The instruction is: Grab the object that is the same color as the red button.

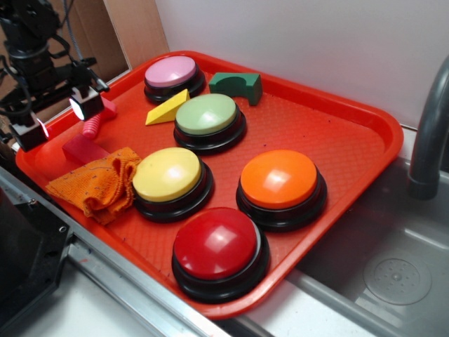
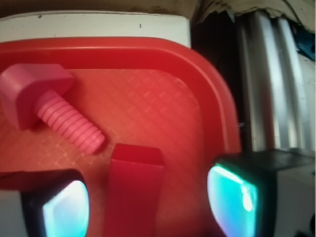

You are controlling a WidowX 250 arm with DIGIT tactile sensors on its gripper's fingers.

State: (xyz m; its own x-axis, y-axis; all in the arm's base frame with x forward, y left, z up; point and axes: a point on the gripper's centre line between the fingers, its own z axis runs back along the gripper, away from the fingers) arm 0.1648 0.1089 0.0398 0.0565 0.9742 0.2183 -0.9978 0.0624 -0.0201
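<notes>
Red block; dark-red button; pink bolt; diamond-textured red tray.

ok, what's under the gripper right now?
The open gripper hangs over the red block, which lies between its fingers on the tray. The pink bolt lies beside it. The block's near end runs out of frame.

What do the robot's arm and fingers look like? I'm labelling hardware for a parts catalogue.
The arm is black, boxy in its segments, with black cables looping beside it. The gripper ends in two blocky fingers, black-edged with pale casings. Their inner pads glow: reddish-white in the exterior view, cyan in the wrist view. No markings are legible.
</notes>
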